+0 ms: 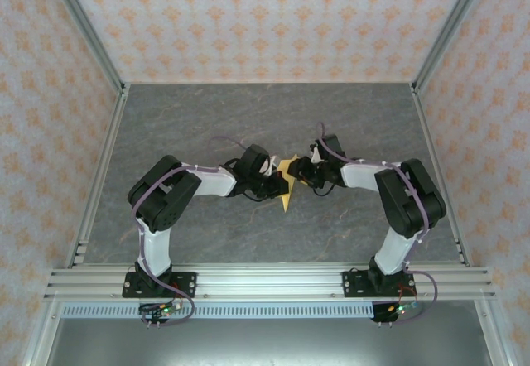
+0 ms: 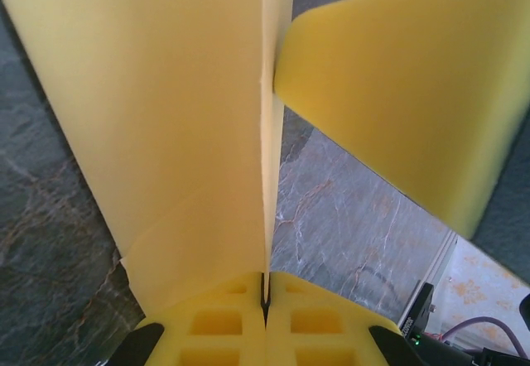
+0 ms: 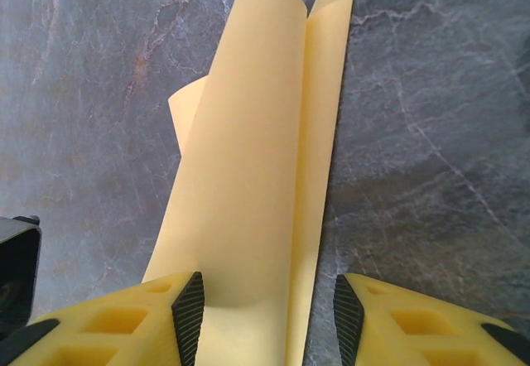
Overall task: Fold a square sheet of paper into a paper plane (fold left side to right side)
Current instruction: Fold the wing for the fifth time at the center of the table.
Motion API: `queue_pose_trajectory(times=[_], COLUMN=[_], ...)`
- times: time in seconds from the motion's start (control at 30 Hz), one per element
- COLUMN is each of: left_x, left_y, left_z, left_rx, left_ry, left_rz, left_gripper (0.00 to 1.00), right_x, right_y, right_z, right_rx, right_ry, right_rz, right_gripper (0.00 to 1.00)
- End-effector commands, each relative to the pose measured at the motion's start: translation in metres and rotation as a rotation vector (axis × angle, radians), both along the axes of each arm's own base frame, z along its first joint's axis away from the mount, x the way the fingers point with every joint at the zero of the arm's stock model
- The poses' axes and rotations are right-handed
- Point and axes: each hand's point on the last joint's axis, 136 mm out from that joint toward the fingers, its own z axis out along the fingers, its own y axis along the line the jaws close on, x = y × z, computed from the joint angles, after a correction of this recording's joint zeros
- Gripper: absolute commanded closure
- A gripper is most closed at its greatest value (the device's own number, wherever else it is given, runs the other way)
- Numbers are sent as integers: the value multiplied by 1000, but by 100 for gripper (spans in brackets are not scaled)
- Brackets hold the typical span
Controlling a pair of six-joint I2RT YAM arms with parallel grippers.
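The square sheet of paper (image 1: 286, 190) is yellow-orange and folded into a narrow creased shape with a point toward the near edge, at the middle of the grey table. My left gripper (image 1: 276, 183) is shut on it; in the left wrist view the paper (image 2: 182, 134) stands edge-on out of the pinched yellow fingertips (image 2: 224, 316) of the gripper (image 2: 267, 298). My right gripper (image 1: 301, 170) faces it from the right, open. In the right wrist view the folded paper (image 3: 257, 175) runs between the spread jaws of that gripper (image 3: 267, 308); the left pad (image 3: 189, 315) overlaps its edge and the right pad (image 3: 348, 316) stands apart.
The grey marbled tabletop (image 1: 207, 117) lies free all round the two grippers. Aluminium frame rails (image 1: 99, 175) and patterned walls close the sides and back. A thick yellow fingertip of my right gripper (image 2: 414, 93) rests against the paper's right face in the left wrist view.
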Motion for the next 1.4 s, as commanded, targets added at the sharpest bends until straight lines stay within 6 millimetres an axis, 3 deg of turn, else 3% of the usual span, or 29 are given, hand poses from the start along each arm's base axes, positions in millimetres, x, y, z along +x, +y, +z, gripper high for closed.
queue_pose_trajectory(times=[0.0, 0.47, 0.67, 0.7, 1.0, 1.2, 1.37], left_x=[2, 5, 5, 7, 8, 17, 30], left_y=[4, 4, 6, 5, 17, 42, 41], left_z=[-6, 3, 5, 18, 26, 30, 27], left_rx=[-5, -5, 2, -11, 4, 29, 5], left_ry=[11, -14, -24, -48, -62, -61, -29], left_rz=[14, 16, 14, 15, 34, 87, 91], left_gripper=[97, 84, 82, 81, 68, 63, 62], right_x=[7, -11, -12, -12, -13, -12, -12], right_y=[5, -14, -14, -15, -15, -14, -14], right_z=[0, -42, -46, -47, -49, -48, -48], right_rx=[-5, -195, -202, -203, -207, -209, -211], right_ry=[-1, 186, 200, 202, 207, 206, 204], right_rz=[-8, -15, -13, -14, -9, -6, -3], right_gripper=[52, 56, 56, 56, 56, 56, 56])
